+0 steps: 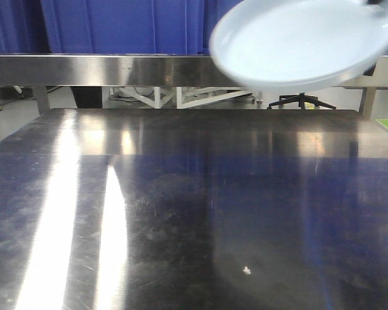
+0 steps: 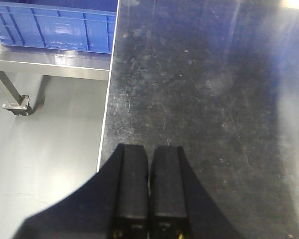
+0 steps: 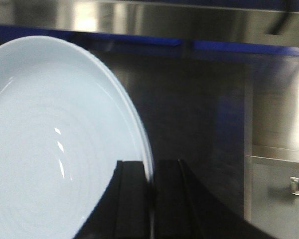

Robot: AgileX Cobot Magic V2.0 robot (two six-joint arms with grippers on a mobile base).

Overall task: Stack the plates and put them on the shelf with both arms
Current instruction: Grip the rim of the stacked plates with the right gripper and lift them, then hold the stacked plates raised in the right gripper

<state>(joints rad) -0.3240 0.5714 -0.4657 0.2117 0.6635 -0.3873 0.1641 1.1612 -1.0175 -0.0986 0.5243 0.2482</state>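
Observation:
A pale light-blue plate [image 1: 304, 42] hangs tilted in the air at the upper right of the front view, in front of the steel shelf rail [image 1: 116, 70]. In the right wrist view my right gripper [image 3: 150, 167] is shut on the right rim of this plate [image 3: 50, 149], one finger on each face. Whether a second plate lies under it I cannot tell. The shelf rail [image 3: 154, 22] runs across the top of that view. My left gripper [image 2: 149, 149] is shut and empty, low over the steel table [image 2: 204, 89] near its left edge.
Large blue plastic crates [image 1: 116, 26] stand behind and above the shelf rail. Another blue crate [image 2: 55, 27] sits on a steel rack to the left of the table, above grey floor [image 2: 45, 139]. A small white speck [image 1: 246, 270] lies on the table.

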